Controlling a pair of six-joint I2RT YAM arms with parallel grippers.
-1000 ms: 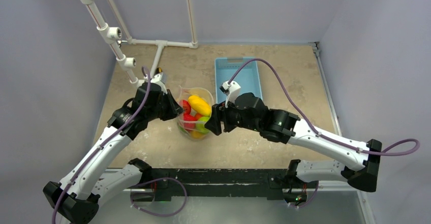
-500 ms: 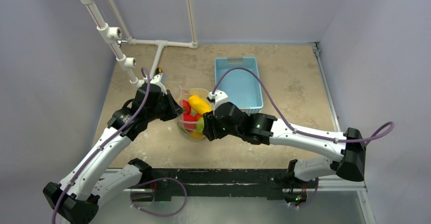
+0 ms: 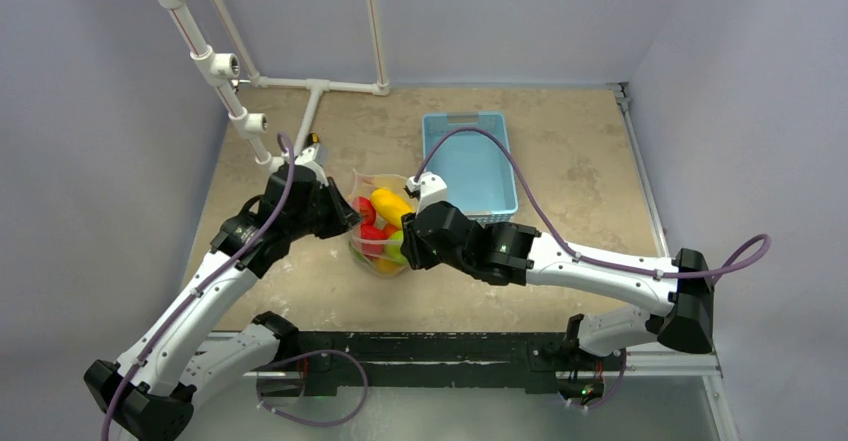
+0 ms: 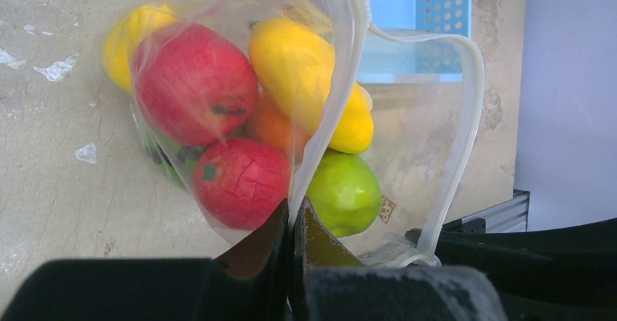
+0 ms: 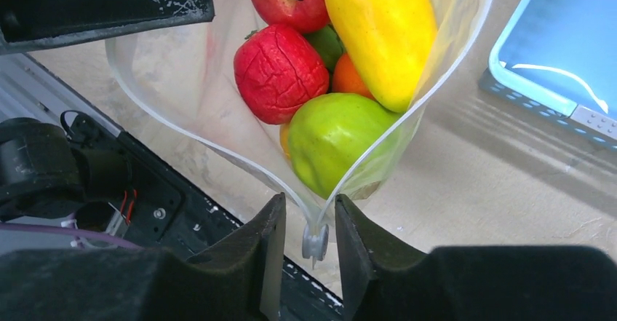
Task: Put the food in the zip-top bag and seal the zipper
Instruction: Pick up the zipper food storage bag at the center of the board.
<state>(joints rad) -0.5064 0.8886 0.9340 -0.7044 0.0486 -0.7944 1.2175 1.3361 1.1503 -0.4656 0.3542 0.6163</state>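
Note:
The zip-top bag (image 3: 381,229) hangs open over the table with the food in it: two red fruits (image 4: 195,82), a long yellow one (image 5: 380,28), an orange one and a green one (image 5: 333,137). My left gripper (image 4: 293,215) is shut on the zipper (image 4: 333,81) strip of one side of the mouth. At the mouth's near corner, where both strips meet, sits a small grey slider (image 5: 315,244). My right gripper (image 5: 311,220) straddles that slider, jaws apart with a gap on each side. From above, the right gripper (image 3: 405,246) is at the bag's near right edge.
A light-blue slotted basket (image 3: 470,161) stands behind and right of the bag. White pipe framework (image 3: 225,66) runs along the back left. The black base rail (image 3: 420,346) lies just below the bag's near corner.
The right arm moved down at the bag's near corner and its jaws narrowed around the slider. The left gripper and the bag stayed put.

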